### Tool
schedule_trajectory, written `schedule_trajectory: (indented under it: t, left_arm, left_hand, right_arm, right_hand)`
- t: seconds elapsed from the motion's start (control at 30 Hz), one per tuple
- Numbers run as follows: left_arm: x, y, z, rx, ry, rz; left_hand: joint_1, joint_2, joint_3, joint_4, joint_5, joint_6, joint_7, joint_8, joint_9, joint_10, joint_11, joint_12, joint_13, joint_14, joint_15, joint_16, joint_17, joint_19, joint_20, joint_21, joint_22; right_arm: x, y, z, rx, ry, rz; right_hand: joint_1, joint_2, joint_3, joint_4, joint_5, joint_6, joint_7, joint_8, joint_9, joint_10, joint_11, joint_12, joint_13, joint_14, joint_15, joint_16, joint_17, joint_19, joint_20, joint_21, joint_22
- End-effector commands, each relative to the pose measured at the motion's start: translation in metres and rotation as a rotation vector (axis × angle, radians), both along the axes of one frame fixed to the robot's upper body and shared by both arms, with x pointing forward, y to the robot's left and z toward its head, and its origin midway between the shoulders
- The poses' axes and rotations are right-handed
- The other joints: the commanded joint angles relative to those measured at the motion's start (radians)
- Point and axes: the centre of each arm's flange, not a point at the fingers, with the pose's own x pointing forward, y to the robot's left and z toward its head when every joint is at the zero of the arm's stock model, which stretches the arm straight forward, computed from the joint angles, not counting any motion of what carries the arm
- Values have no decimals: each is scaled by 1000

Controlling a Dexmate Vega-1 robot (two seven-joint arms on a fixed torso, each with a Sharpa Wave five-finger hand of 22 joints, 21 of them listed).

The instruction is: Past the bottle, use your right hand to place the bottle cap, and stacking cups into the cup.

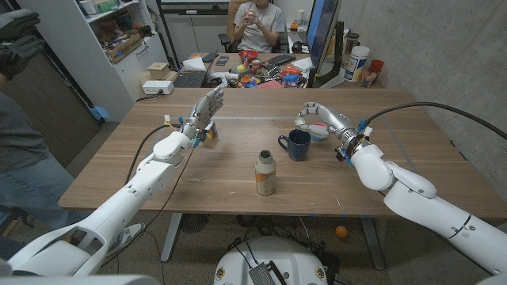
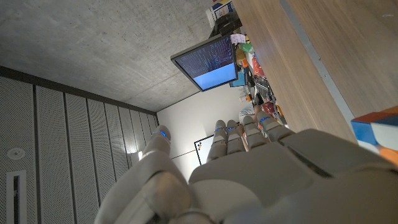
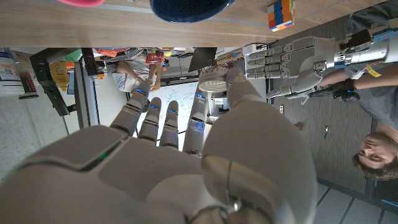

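Note:
An uncapped tan bottle point(image 1: 265, 174) stands at the table's middle front. Behind it and slightly right is a dark blue cup point(image 1: 297, 145), also seen in the right wrist view point(image 3: 189, 9). Coloured stacking cups point(image 1: 320, 132) lie just right of the cup, partly hidden by my right hand point(image 1: 319, 118). That hand hovers above them and, in the right wrist view, pinches a pale bottle cap point(image 3: 214, 81) between thumb and a finger point(image 3: 186, 155). My left hand point(image 1: 207, 109) stands raised and open at the far left, fingers pointing forward.
A colourful cube point(image 1: 211, 133) point(image 2: 376, 132) point(image 3: 281, 14) lies by my left hand. Clutter, a keyboard and a monitor point(image 1: 323, 32) line the far edge. One person point(image 1: 255, 24) sits behind the table, and another point(image 1: 20, 119) stands at the left.

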Motion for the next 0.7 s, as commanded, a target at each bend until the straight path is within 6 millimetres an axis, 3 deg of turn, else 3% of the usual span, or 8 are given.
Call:
schedule_trajectory:
  t: [0.03,0.7]
  left_arm:
    - [-10,0,-1,7,-12,12]
    - [-23,-1,2,25,-24,29]
  left_hand:
    - [0,9,1,-7,5,3,1,5,5,-1,6,-1,5,4,6,5,4,-3,8,-2,4]
    - [-1,8,1,-7,5,6,3,6,5,-1,7,-1,5,4,7,5,4,-2,9,-1,4]
  right_arm:
    - [14,8,-10,-8,26,-16]
    - [29,-2,-43,30,121,-50]
  right_hand:
    - [10,11,1,4,8,82,-75,52,39,10,-3,-5,3,2,-6,0,4,5,1,-1,6]
    - [12,10,2,5,8,83,-79,53,44,12,-3,-9,3,6,-7,-1,6,3,-1,-2,6]
